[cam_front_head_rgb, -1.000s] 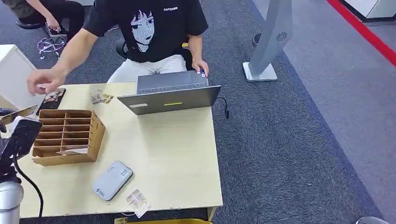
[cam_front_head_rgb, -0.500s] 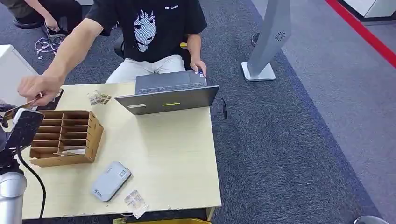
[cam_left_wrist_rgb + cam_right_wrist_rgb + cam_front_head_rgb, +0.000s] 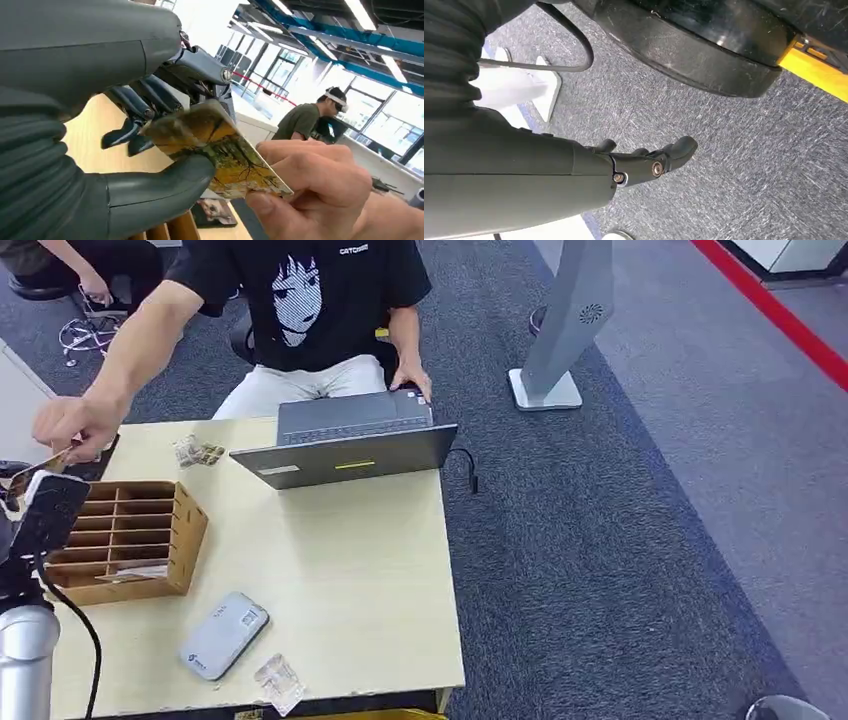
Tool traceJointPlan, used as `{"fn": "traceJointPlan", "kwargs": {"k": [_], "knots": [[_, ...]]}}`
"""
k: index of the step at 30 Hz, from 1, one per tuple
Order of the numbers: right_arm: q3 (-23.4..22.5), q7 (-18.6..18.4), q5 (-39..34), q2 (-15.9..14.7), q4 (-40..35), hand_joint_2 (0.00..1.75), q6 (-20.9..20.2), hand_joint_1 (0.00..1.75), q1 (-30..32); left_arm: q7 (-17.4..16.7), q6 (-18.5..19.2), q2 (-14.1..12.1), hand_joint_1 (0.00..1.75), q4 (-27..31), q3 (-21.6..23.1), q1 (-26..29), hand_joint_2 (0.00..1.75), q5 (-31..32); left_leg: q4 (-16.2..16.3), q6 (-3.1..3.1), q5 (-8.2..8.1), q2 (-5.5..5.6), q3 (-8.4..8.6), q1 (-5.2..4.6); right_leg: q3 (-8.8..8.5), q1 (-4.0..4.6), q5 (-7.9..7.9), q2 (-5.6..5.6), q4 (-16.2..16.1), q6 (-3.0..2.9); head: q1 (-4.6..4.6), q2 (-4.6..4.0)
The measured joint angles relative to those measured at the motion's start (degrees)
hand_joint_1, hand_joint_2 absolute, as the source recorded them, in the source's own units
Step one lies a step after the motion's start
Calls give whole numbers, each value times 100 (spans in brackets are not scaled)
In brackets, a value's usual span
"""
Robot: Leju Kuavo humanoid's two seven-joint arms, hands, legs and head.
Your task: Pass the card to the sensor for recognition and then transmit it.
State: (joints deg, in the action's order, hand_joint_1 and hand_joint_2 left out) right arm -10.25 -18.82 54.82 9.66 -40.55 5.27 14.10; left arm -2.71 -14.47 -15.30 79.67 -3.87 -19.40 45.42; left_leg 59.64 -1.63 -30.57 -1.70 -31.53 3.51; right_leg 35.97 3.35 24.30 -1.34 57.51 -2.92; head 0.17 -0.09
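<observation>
Yellow card (image 3: 220, 150) between left hand (image 3: 150, 125) thumb and fingers (image 3: 150, 97), seemingly pinched.

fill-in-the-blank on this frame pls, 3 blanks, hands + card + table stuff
1. The card is pinched by the left hand and by a ____'s hand.
2. The right hand hangs over grey ____.
3. On the table, the grey card reader lies nearer the robot than the ____ sorting box.

Missing words: person; carpet; cardboard
</observation>
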Motion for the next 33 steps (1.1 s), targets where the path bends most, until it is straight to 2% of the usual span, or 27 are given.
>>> {"fn": "traceJointPlan", "kwargs": {"k": [11, 21, 26, 27, 28, 29, 33], "knots": [[-190, 61, 184, 90, 96, 175, 0, 0, -55, 201, -42, 164, 0, 96, -79, 185, 175, -389, 3, -30, -2, 12, 1, 39, -10, 33, 6, 15, -2, -40, 0, 0], [-319, 79, 216, 133, 105, 175, 0, 0, -57, 301, -70, 234, 0, 358, -105, 427, 175, -492, 4, -50, 7, 14, 1, 51, -11, 40, -5, 15, -2, -65, 0, 0], [-420, 94, 323, 175, 112, 175, 0, 0, -63, 402, -72, 267, 0, 558, -138, 553, 175, -733, 4, -58, 12, 14, 2, 55, -11, 44, -8, 15, -2, -71, 0, 0], [-444, 98, 343, 181, 105, 175, -487, 0, -70, 404, -30, 271, 0, 617, -138, 600, 175, -792, 4, -61, 14, 12, 1, 56, -9, 45, -10, 15, -2, -73, 2, 0], [-543, 127, 426, 104, 79, 175, -1905, 0, -274, 402, 46, 271, 0, 724, -138, 663, 175, -818, 6, -69, 18, -1, 2, 51, 4, 41, -29, 10, -3, -88, 4, 0], [-632, 133, 496, 59, 145, 175, -2962, 0, -432, 404, 158, 273, 0, 844, -134, 714, 175, -818, 7, -67, 16, -8, 4, 33, 13, 22, -28, 9, 0, -87, -2, 2], [-774, 146, 535, 42, 199, 175, -2522, 0, -488, 380, 352, 282, 0, 1291, -131, 902, 175, -796, -8, -42, 34, 28, -2, -5, 15, -14, -16, 43, 6, -70, -17, 2]]}}
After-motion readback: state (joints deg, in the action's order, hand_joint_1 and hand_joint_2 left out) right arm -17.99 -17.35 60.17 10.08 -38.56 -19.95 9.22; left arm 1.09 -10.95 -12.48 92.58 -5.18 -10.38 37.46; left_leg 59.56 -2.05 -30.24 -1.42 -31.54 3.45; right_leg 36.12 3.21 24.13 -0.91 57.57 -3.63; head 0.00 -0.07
